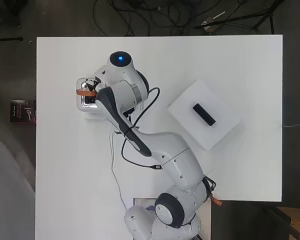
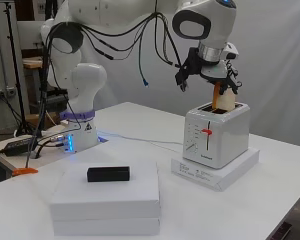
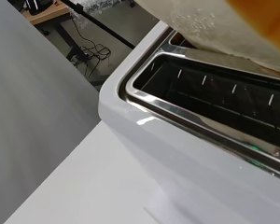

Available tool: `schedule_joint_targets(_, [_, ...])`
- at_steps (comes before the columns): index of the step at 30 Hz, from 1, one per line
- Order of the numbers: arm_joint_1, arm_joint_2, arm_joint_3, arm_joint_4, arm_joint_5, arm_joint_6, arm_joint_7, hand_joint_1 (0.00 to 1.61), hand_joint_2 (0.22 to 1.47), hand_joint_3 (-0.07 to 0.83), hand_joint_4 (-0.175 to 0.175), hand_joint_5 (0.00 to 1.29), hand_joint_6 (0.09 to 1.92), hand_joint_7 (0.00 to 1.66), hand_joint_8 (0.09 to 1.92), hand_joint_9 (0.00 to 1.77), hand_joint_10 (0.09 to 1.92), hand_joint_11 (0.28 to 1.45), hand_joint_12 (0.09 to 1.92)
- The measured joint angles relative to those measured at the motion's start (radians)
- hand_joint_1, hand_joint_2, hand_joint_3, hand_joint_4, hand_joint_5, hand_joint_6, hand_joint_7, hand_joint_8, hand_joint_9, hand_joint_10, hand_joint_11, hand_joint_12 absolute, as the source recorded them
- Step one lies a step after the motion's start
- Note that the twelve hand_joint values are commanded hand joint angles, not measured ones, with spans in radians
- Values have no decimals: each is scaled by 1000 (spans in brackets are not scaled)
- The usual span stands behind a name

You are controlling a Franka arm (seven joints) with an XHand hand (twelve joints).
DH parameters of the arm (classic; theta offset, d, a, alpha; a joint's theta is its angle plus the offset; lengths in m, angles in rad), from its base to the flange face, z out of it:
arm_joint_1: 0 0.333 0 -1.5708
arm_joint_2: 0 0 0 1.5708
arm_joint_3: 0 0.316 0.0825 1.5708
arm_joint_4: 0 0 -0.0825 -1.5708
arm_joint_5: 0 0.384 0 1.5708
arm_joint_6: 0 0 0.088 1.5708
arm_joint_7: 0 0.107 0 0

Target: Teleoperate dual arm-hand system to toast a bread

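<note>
Took clock directions from the middle of the table (image 1: 65,175) in the overhead view, with 6 o'clock at the arm's side. Found the arm's base (image 1: 165,215) at 6 o'clock, at the table's edge, the arm reaching from there toward 10 o'clock.

Noted a white box (image 1: 217,132) at 3 o'clock, set at an angle to the table's edges. Saw a black block (image 1: 205,114) lying flat on its top, near the middle. Showed in the side view as two white layers stacked, the block touching only the upper one.

Found the toaster (image 2: 215,135) at 9 o'clock, well apart from the white box. Stood upright on a flat white box (image 2: 215,172) of its own. Carried a red lever (image 2: 206,132) on its front face, high in its track.

Met the hand (image 2: 215,70) right over the toaster, pointing down, its dark fingers (image 2: 231,85) curled round the top of the slice of bread (image 2: 219,97). Held the slice upright, brown crust turned to the side camera, its lower edge at the mouth of one slot on the toaster's top. Could not tell how far the slice had gone in.

Showed in the wrist view the other slot (image 3: 210,93), dark and open, with a bright metal rim, just beside the pale crumb of the slice. Lay between the slice and the toaster's white outer wall.
</note>
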Motion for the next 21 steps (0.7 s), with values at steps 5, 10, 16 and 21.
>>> schedule_joint_targets(5, [-101, -9, 78, -74, -94, 59, -32, 1220, 1204, -3, -175, 642, 1322, 1010, 1082, 1414, 87, 723, 498])
schedule_joint_targets(10, [-147, -21, 138, -97, -80, 95, -14, 1220, 1202, 0, -175, 640, 1343, 1012, 1062, 1398, 87, 670, 503])
schedule_joint_targets(16, [-199, -38, 143, -130, 4, 163, 35, 1225, 1185, -2, -171, 671, 1351, 1045, 967, 1376, 87, 743, 279])
schedule_joint_targets(21, [-190, -40, 140, -129, -19, 151, -2, 1222, 1193, 1, -175, 649, 1367, 1030, 996, 1373, 87, 753, 260])
